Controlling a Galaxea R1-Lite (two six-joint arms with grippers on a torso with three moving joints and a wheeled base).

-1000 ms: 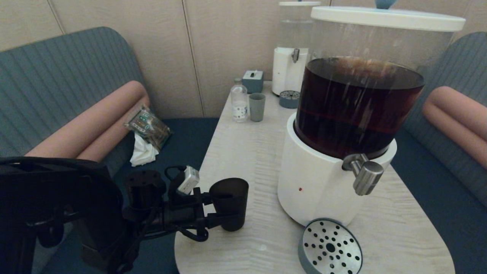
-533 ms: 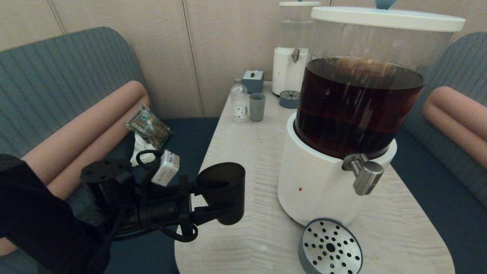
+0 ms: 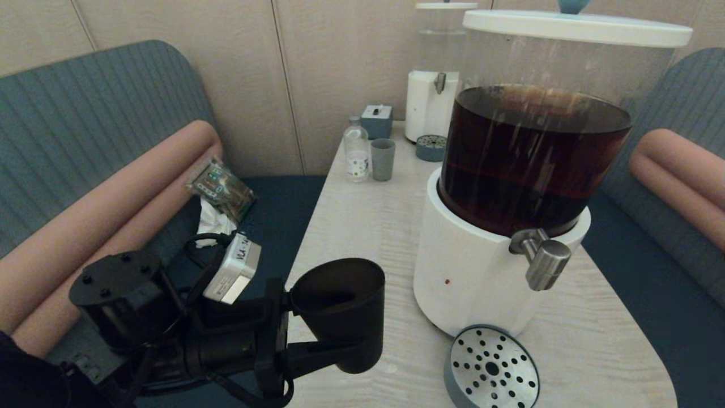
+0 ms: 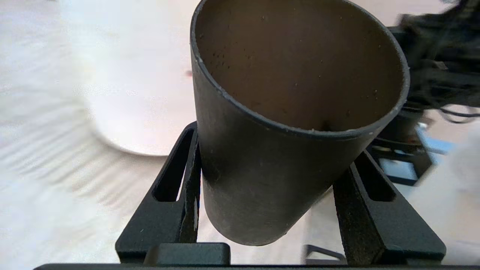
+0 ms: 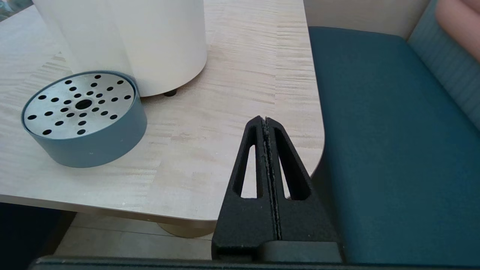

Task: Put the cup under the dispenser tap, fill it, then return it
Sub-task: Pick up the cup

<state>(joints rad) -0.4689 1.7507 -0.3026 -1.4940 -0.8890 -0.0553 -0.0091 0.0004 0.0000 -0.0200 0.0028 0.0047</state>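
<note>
The matte black cup (image 3: 340, 311) hangs above the table's front left part, slightly tilted, with my left gripper (image 3: 317, 326) shut on its lower body. In the left wrist view the cup (image 4: 270, 180) sits between both fingers (image 4: 176, 202), and no liquid shows inside it. The brushed-steel dispenser tap (image 3: 542, 258) sticks out of the big dispenser's white base (image 3: 476, 277), well to the right of the cup. Under the tap stands a round perforated drip tray (image 3: 491, 368) (image 5: 82, 116). My right gripper (image 5: 265, 120) is shut and empty over the table's front right corner.
At the table's far end stand a smaller clear-liquid dispenser (image 3: 433, 85), its small tray (image 3: 431, 147), a grey-green cup (image 3: 383, 159), a bottle (image 3: 356, 150) and a grey box (image 3: 376, 120). Upholstered benches flank the table; a packet (image 3: 221, 190) lies on the left one.
My left arm has lifted the cup off the table and brought it up toward the head camera. The right arm and the dispenser have not moved.
</note>
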